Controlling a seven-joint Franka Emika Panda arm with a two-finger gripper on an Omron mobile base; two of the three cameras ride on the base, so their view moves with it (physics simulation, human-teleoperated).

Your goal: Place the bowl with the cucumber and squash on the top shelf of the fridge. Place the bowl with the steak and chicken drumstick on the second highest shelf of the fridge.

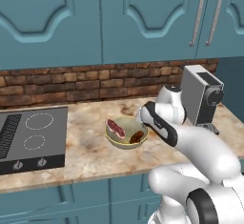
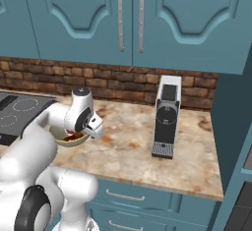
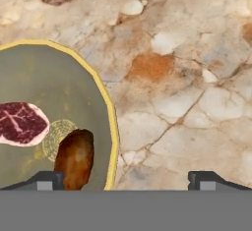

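Observation:
A tan-yellow bowl (image 1: 125,145) stands on the marble counter, also seen as the bowl (image 3: 74,82) from above. It holds the red-pink steak (image 1: 116,128) and the brown chicken drumstick (image 1: 137,137). In the hand view the steak (image 3: 22,123) lies at the left and the drumstick (image 3: 75,157) by the rim. My gripper (image 3: 127,181) hangs open just above the bowl's right rim, one fingertip (image 3: 49,180) over the bowl's inside and the other over the counter, holding nothing. In the right base view the arm partly hides the bowl (image 2: 64,140). The bowl with the cucumber and squash, the fridge and its shelves are out of view.
A coffee machine (image 1: 202,96) stands on the counter right of the bowl, seen too as the machine (image 2: 166,117). A black cooktop (image 1: 28,137) lies to the left. A brick backsplash and teal wall cabinets rise behind. The counter's front edge runs close below the bowl.

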